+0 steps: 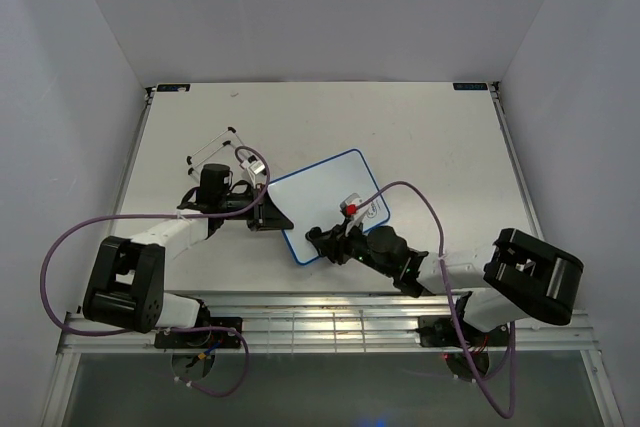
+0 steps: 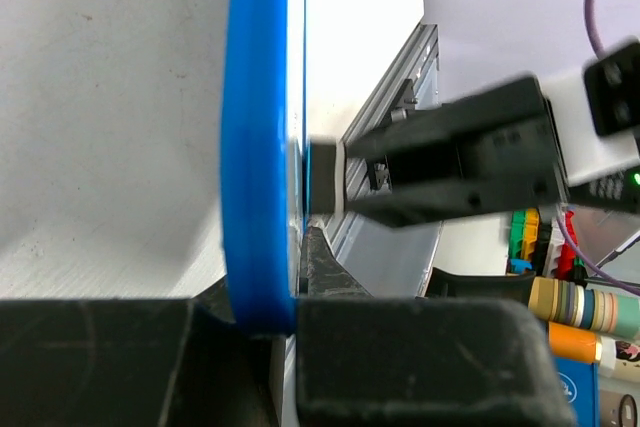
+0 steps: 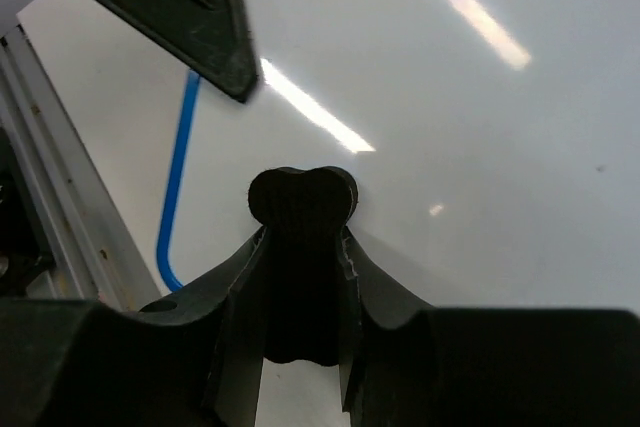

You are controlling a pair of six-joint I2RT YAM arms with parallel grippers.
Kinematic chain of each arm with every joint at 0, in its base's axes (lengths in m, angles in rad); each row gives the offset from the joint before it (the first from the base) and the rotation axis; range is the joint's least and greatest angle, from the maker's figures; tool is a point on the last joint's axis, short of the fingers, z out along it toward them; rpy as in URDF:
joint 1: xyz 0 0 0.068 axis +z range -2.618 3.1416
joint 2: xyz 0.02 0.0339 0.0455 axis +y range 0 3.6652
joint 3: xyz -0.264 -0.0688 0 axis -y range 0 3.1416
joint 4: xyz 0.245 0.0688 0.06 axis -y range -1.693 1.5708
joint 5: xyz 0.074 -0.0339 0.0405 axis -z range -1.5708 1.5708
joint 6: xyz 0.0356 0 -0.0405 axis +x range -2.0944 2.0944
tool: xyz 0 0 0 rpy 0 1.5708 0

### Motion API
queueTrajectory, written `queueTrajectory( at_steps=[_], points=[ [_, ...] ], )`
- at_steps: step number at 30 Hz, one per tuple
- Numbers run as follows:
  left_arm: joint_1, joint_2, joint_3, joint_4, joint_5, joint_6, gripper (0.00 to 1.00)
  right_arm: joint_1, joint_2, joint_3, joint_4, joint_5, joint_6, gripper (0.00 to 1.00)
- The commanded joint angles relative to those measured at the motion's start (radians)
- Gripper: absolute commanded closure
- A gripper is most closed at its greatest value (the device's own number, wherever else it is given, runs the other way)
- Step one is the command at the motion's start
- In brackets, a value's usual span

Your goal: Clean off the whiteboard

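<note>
The right gripper (image 1: 325, 243) is sitting closest to the bases. It's pinching a small black eraser (image 3: 300, 197) between its fingers, with the rounded end poking out past the tips. In the right wrist view the eraser seems to be pressing right against the white face of the whiteboard (image 1: 320, 192), near the board's nearest corner. The blue rim (image 3: 180, 177) is curving round just to the left of that gripper.

A bit farther out, the left gripper (image 1: 270, 215) is clamping the board's left edge. Its two fingers (image 2: 420, 367) are closing on the blue rim from either side, so it's pinching the whiteboard itself. The two grippers are near each other but aren't touching.

The whiteboard is tilted up from the table (image 1: 420, 137) at an angle, stretching away from both grippers toward the far right. A small black scribble (image 1: 371, 213) is showing on it just beside the right wrist, on the side away from the left gripper. I can't read it.

Farthest back, a thin whitish wire stand (image 1: 212, 152) is resting on the table beyond the left gripper, apart from the board.
</note>
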Motion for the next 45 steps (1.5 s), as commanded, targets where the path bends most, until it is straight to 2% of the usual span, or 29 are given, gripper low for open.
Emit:
queueTrajectory(
  at_steps=[1, 7, 10, 13, 16, 20, 23, 25, 34, 40, 45],
  points=[
    [-0.019, -0.004, 0.008, 0.048, 0.090, -0.039, 1.00, 0.090, 0.051, 0.077, 0.032, -0.096, 0.020, 0.92],
    [-0.019, -0.003, 0.010, 0.058, 0.113, -0.044, 1.00, 0.058, 0.072, 0.080, -0.018, 0.001, -0.009, 0.92],
    [-0.019, 0.002, 0.005, 0.072, 0.147, -0.047, 1.00, -0.023, 0.024, 0.021, -0.016, 0.019, 0.017, 0.92],
    [-0.019, 0.001, 0.001, 0.080, 0.159, -0.045, 1.00, -0.152, -0.058, -0.062, -0.046, 0.015, 0.040, 0.92],
    [-0.019, -0.003, 0.002, 0.081, 0.165, -0.039, 1.00, -0.354, -0.095, -0.059, -0.175, -0.037, 0.043, 0.92],
    [-0.019, 0.001, 0.004, 0.080, 0.165, -0.038, 1.00, -0.517, -0.041, 0.031, -0.347, -0.114, 0.031, 0.92],
    [-0.021, -0.006, -0.002, 0.078, 0.162, -0.038, 1.00, -0.614, 0.017, 0.069, -0.386, -0.212, 0.046, 0.92],
    [-0.019, -0.009, -0.005, 0.074, 0.161, -0.033, 1.00, -0.638, 0.033, 0.060, -0.358, -0.280, 0.025, 0.92],
    [-0.019, -0.009, -0.004, 0.071, 0.161, -0.024, 1.00, -0.657, -0.009, 0.060, -0.350, -0.185, 0.033, 0.92],
    [-0.021, -0.019, -0.012, 0.068, 0.159, -0.021, 1.00, -0.726, 0.019, 0.066, -0.347, -0.214, 0.057, 0.92],
    [-0.021, -0.015, -0.007, 0.068, 0.159, -0.019, 1.00, -0.733, 0.019, 0.047, -0.317, -0.260, 0.056, 0.92]
  ],
)
